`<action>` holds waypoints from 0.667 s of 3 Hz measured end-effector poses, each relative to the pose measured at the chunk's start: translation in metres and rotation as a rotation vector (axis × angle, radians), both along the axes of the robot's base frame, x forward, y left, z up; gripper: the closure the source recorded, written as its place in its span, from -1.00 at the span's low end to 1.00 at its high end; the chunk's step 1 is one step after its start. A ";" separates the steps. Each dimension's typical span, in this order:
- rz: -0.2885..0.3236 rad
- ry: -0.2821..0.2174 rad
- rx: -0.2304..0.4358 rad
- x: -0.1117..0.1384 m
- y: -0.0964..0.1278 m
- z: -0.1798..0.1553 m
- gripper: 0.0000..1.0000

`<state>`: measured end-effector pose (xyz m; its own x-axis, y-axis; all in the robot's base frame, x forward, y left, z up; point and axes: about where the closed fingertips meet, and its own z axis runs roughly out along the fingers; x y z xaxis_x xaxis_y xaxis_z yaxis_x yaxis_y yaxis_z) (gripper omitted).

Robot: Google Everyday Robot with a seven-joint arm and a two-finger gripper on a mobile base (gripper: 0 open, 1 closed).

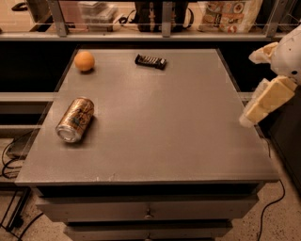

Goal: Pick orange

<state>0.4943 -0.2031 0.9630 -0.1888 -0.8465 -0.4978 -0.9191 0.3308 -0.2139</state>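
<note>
The orange (84, 61) is a small round fruit resting near the far left corner of the grey table (178, 122). My gripper (249, 89) hangs at the table's right edge, far to the right of the orange and a little above the surface. Its cream-coloured fingers (267, 100) stand apart, open and empty.
A gold-brown drink can (75, 119) lies on its side at the left, nearer than the orange. A dark snack bar (150, 61) lies at the far middle. A railing and a shelf with bags (230, 14) run behind the table. Drawers sit below the front edge.
</note>
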 end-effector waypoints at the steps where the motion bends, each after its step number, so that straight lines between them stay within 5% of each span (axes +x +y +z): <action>1: 0.006 -0.031 0.209 0.042 0.035 0.002 -1.00; 2: 0.042 -0.040 0.329 0.078 0.093 0.005 -1.00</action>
